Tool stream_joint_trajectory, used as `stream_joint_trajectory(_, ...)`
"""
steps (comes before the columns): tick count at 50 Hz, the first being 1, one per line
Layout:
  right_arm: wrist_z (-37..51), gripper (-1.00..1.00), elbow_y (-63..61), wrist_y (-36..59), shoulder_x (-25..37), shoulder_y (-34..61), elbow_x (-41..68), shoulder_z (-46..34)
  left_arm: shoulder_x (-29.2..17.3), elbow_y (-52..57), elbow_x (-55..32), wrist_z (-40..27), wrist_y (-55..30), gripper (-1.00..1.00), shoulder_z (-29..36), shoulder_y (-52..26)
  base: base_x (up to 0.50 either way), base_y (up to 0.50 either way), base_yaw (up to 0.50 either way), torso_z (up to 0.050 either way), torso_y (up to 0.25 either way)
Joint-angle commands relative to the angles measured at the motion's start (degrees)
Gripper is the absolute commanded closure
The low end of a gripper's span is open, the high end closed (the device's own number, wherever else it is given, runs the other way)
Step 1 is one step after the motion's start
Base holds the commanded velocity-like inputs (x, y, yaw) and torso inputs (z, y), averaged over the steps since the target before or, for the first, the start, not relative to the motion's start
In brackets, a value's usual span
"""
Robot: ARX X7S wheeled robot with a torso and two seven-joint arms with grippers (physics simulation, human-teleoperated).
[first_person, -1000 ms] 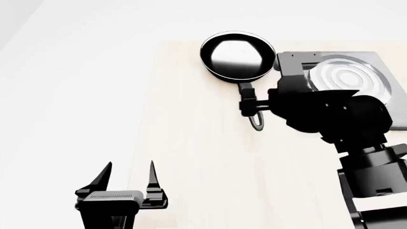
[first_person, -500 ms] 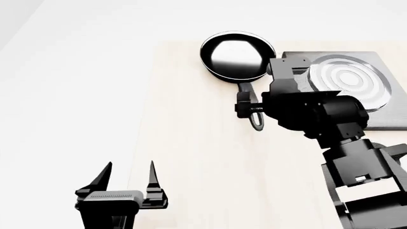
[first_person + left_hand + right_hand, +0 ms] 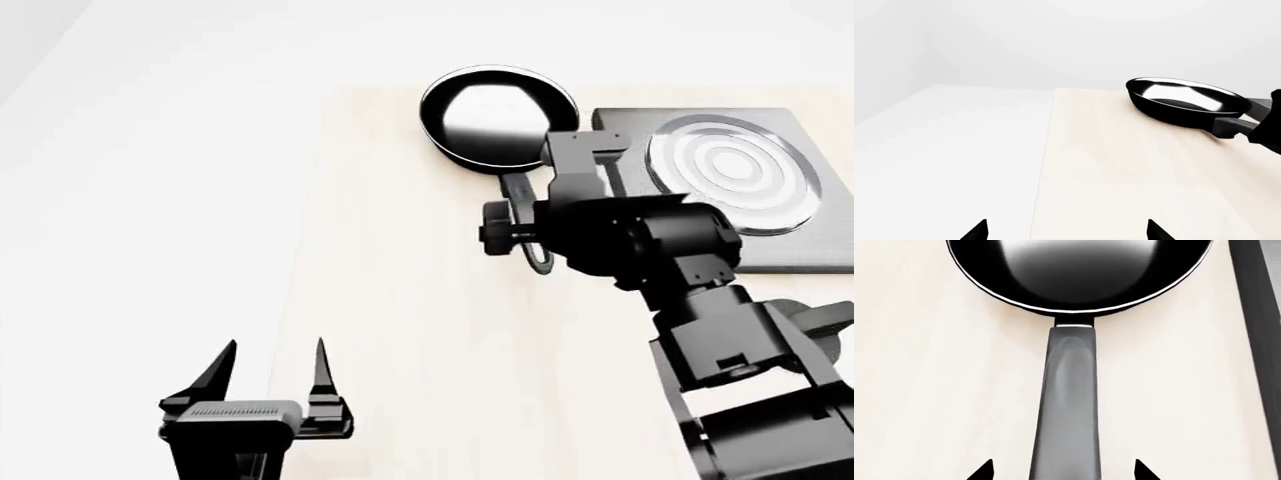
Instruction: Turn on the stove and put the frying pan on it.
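The frying pan (image 3: 497, 117) ahead of the right gripper (image 3: 1063, 471) is glossy black outside, its interior a bright silvery sheen fading to dark at the rim; a thin pale line edges the rim. Its handle (image 3: 1067, 405) is dark grey with a soft lighter streak. Beside that gripper, the stove (image 3: 727, 185) is dark grey with concentric silvery rings. The table (image 3: 400, 330) is pale cream wood grain. Both grippers, including the left gripper (image 3: 267, 375), are black.
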Motion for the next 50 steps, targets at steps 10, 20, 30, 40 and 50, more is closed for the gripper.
stream_joint_trajectory(10,-3.9,-1.0,10.0,-4.5,-3.5,2.0,-2.4,-2.1,-0.2,0.0,-0.3,-0.2,0.0,-1.0,0.2,-0.2,0.0,0.0,0.0,0.0,0.0)
stream_joint_trajectory(20,-6.1,-1.0,16.1,-7.4,-4.8,3.5,-3.8,-3.0,-0.3,0.1,-0.5,-0.2,0.0,-1.0,0.2,-0.2,0.0,0.0,0.0,0.0,0.0)
stream_joint_trajectory(30,-6.9,-1.0,18.7,-8.8,-5.1,3.9,-4.6,-3.5,-0.4,0.1,-0.5,-0.3,0.1,-1.0,0.3,-0.2,0.0,0.0,0.0,0.0,0.0)
stream_joint_trajectory(40,-0.3,1.0,1.3,-1.7,-0.5,-0.2,-1.3,-1.9,-0.5,0.0,-0.6,-0.4,0.2,-1.0,0.5,-0.1,0.0,0.0,0.0,0.0,0.0)
stream_joint_trajectory(50,6.7,1.0,-16.5,4.3,4.0,-4.1,3.2,1.2,-0.5,0.0,-0.6,-0.6,0.1,-1.0,0.5,-0.3,0.0,0.0,0.0,0.0,0.0)
